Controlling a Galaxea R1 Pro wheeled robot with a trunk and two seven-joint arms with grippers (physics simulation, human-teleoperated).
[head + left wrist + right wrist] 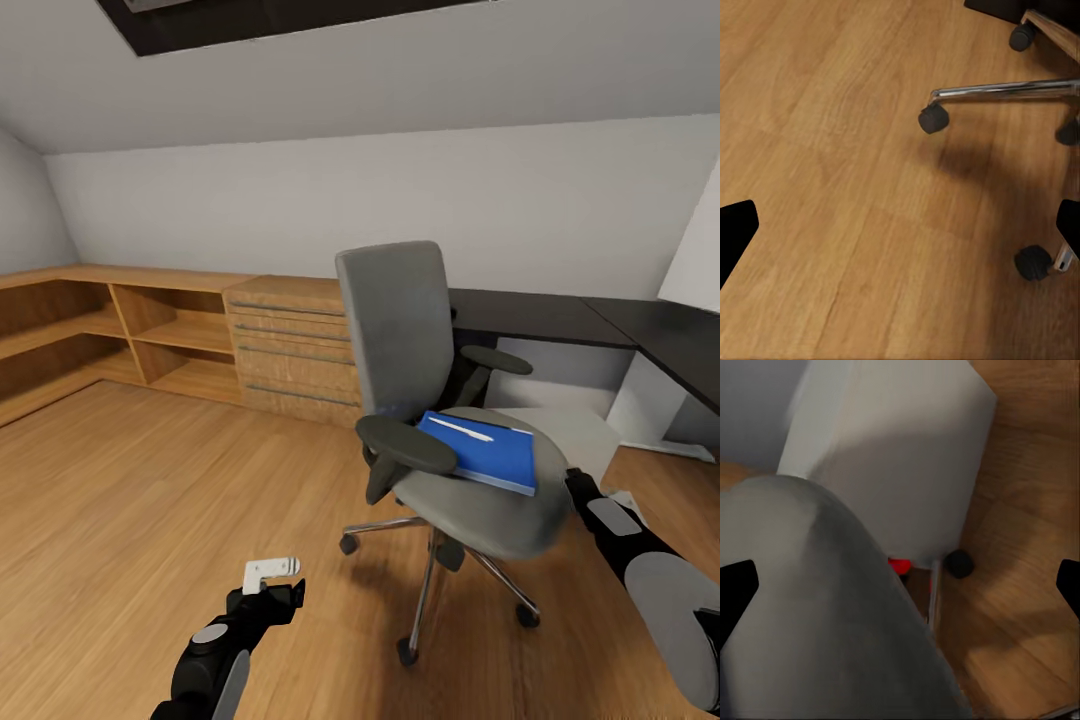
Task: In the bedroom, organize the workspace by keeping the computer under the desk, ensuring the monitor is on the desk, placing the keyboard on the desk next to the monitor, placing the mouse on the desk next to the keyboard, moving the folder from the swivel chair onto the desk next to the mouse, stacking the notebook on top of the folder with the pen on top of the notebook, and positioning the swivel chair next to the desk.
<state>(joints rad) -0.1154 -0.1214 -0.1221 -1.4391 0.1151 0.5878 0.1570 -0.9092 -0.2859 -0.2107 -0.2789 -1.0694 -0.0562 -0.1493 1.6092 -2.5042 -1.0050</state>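
The grey swivel chair (pixel 400 330) stands on the wooden floor, its back toward the black desk (pixel 545 315). On its seat lies the blue folder (pixel 495 458) with the whitish pen (pixel 460 430) on top. The pale grey computer (pixel 585 438) stands behind the chair, under the desk. A white slab that may be the monitor (pixel 698 250) shows at the right edge. My left gripper (pixel 270 578) hangs open low over the floor, left of the chair's chrome base (pixel 1005 91). My right gripper (pixel 900 589) is open beside the seat (pixel 810 615), facing the computer (pixel 892 450) and its red button.
A light wooden dresser (pixel 295 345) with bar handles and open shelves (pixel 170 340) line the far wall on the left. The desk's white leg (pixel 648 400) stands at the right. Chair casters (pixel 933 118) spread over the floor near my left gripper.
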